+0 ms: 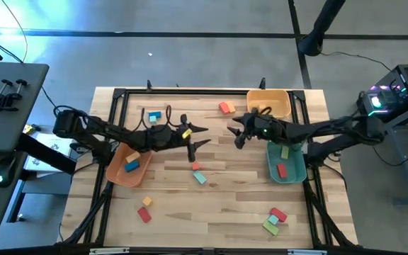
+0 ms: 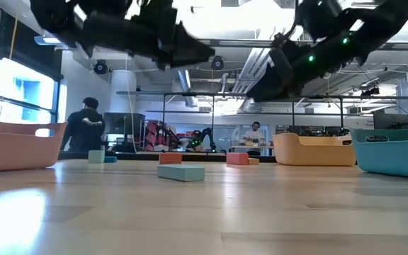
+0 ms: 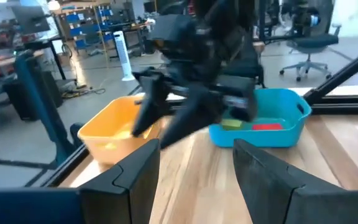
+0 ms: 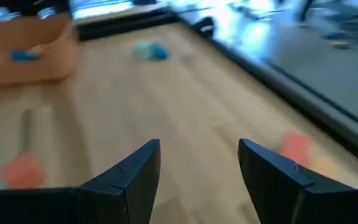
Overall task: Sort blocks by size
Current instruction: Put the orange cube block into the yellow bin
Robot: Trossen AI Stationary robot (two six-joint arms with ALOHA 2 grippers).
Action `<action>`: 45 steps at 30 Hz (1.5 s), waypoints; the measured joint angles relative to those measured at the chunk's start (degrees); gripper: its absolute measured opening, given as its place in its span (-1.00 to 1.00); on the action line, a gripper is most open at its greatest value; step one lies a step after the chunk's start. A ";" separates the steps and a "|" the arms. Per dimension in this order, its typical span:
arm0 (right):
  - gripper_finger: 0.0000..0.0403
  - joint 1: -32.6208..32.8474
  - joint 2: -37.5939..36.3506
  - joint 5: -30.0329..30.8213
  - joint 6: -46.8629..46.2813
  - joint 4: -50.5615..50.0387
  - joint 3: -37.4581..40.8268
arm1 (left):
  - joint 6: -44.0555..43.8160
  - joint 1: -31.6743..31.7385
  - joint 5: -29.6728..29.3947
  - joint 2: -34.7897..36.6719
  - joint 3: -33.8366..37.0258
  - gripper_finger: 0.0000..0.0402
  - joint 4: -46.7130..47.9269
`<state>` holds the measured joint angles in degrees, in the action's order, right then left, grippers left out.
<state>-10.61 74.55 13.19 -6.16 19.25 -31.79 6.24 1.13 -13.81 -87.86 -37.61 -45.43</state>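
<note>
Wooden table (image 1: 225, 205) is holding three bins and roughly fifteen blocks (image 1: 275, 219); left gripper (image 1: 200, 136) and right gripper (image 1: 236, 132) are hovering mid-frame, both released, empty.

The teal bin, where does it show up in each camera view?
High view: teal bin at right centre, below the yellow bin.
Low view: teal bin at the far right edge.
Left wrist view: teal bin at right of centre, behind the right claw.
Right wrist view: not in it.
Shared landmark: the yellow bin, directly beside it.
</note>
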 joint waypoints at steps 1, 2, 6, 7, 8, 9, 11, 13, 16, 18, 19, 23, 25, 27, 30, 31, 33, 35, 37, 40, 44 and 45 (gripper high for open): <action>0.06 -0.17 1.21 -3.57 1.52 1.18 0.00 | -1.04 0.98 0.30 -0.02 1.26 -0.06 -1.52; 0.06 -0.05 2.47 -7.75 3.66 2.11 -0.02 | -1.59 1.83 0.46 -0.02 2.50 -0.06 -2.72; 0.06 2.07 9.38 -23.87 13.04 8.15 -0.01 | -3.17 4.40 -0.23 -0.04 5.67 -0.06 -4.21; 0.06 2.81 11.54 -26.74 15.10 10.74 -0.02 | -3.53 4.92 -0.24 -0.04 5.92 -0.06 -4.43; 0.06 3.68 14.00 -28.70 16.65 13.78 -0.17 | -3.97 5.29 -0.27 -0.03 5.98 -0.06 -4.59; 0.06 4.51 16.34 -29.69 17.29 15.89 -0.71 | -4.27 5.48 -0.35 0.08 5.98 -0.06 -4.65; 0.06 5.76 21.10 -29.99 17.59 18.14 -2.65 | -4.53 5.41 -0.36 0.30 5.79 -0.06 -4.67; 0.06 6.49 25.41 -30.14 17.61 18.62 -5.90 | -4.52 4.39 -0.14 1.01 5.74 -0.06 -4.52; 0.06 7.22 30.92 -30.13 16.78 18.68 -11.14 | -4.20 1.96 -0.39 2.96 5.74 -0.06 -3.90; 0.06 7.73 33.93 -30.12 16.54 17.99 -14.54 | -4.10 -0.10 -1.29 5.01 5.74 -0.06 -2.25; 0.06 8.08 35.10 -30.16 16.58 17.11 -16.01 | -4.08 -1.23 -2.11 6.26 5.74 -0.06 -0.83; 0.06 8.98 38.15 -30.33 16.69 12.98 -21.00 | -3.12 -5.82 -8.00 11.49 5.71 -0.06 6.53; 0.06 9.21 39.35 -30.33 16.70 11.31 -22.42 | -3.00 -7.99 -12.25 13.68 5.74 -0.06 9.63; 0.06 9.16 40.52 -30.32 16.71 10.42 -23.35 | -2.60 -9.81 -15.87 15.04 5.71 -0.06 10.97; 0.06 9.00 41.84 -30.31 16.54 10.79 -23.80 | -1.10 -11.83 -19.74 15.61 5.71 -0.06 11.24; 0.06 8.91 42.12 -30.31 16.52 10.99 -23.80 | -1.07 -12.31 -20.56 15.61 5.71 -0.06 11.24; 0.06 8.74 42.53 -30.31 16.51 10.96 -23.80 | -1.26 -12.96 -21.49 15.57 5.71 -0.06 11.33; 0.05 8.72 42.83 -30.10 16.51 11.39 -23.80 | -1.89 -13.36 -21.59 15.54 5.71 -0.06 11.34; 0.03 8.72 42.94 -29.92 16.55 11.88 -23.80 | -2.93 -13.81 -21.63 15.52 5.71 -0.06 11.38; -0.05 8.72 42.96 -29.90 17.02 12.31 -23.80 | -3.09 -14.46 -21.68 15.52 5.71 -0.06 11.38; -0.19 8.36 43.29 -29.97 17.41 12.54 -23.80 | -3.71 -14.74 -23.03 15.52 5.71 -0.06 11.37; -0.23 8.34 43.73 -30.41 17.39 12.94 -23.80 | -4.21 -14.74 -23.29 15.52 5.71 -0.06 11.37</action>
<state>-2.28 118.28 -17.22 11.22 32.20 -55.59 2.02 -13.61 -37.10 -72.34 -31.90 -34.06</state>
